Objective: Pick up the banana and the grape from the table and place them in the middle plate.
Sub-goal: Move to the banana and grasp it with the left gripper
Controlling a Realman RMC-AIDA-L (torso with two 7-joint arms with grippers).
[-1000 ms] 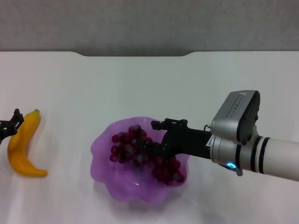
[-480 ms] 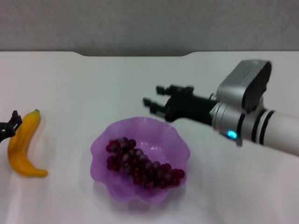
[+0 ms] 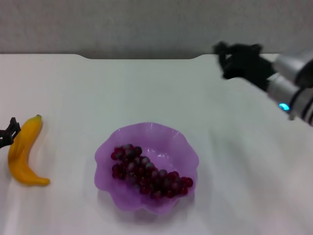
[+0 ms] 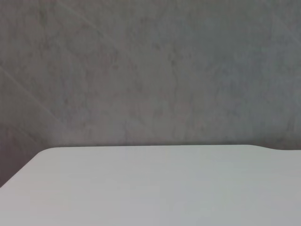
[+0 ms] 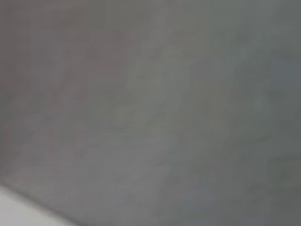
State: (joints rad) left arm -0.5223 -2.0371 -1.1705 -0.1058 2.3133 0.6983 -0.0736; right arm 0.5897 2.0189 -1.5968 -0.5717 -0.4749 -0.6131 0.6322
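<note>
The grape bunch (image 3: 148, 175) lies inside the middle plate (image 3: 146, 129), a translucent purple scalloped bowl at the front centre of the white table (image 3: 73, 88). The banana (image 3: 22, 152) lies on the table at the far left, stem end pointing away from me. My left gripper (image 3: 7, 133) shows only as a black tip at the left edge, right beside the banana's far end. My right gripper (image 3: 226, 59) is closing and empty, raised high near the table's far right edge, well clear of the plate. The wrist views show none of the task's objects.
A grey wall stands behind the table's notched far edge (image 3: 142, 57). The left wrist view shows only bare tabletop (image 4: 150, 188) and wall. The right wrist view shows wall and a sliver of table (image 5: 19, 212).
My right gripper let go of the grape bunch in the plate, then rose and pulled back to the far right. The bunch settled flat in the plate. The left gripper and banana stayed put.
</note>
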